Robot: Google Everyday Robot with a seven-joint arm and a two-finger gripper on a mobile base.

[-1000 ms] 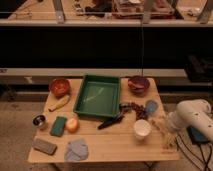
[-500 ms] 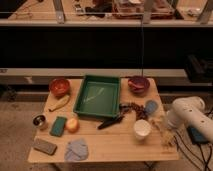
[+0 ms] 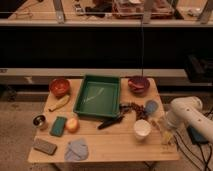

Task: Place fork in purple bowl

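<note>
The gripper [image 3: 165,128] hangs at the right edge of the surface [image 3: 115,146], beside the cup [image 3: 142,128]. Between it and the purple bowl [image 3: 138,84] stand a blue disc [image 3: 151,106] and dark clutter [image 3: 131,108]; front centre lies bare.

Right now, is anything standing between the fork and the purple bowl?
Yes. A blue round object lies on the table between the fork at the near right edge and the purple bowl at the far side. The gripper is by the fork.
</note>
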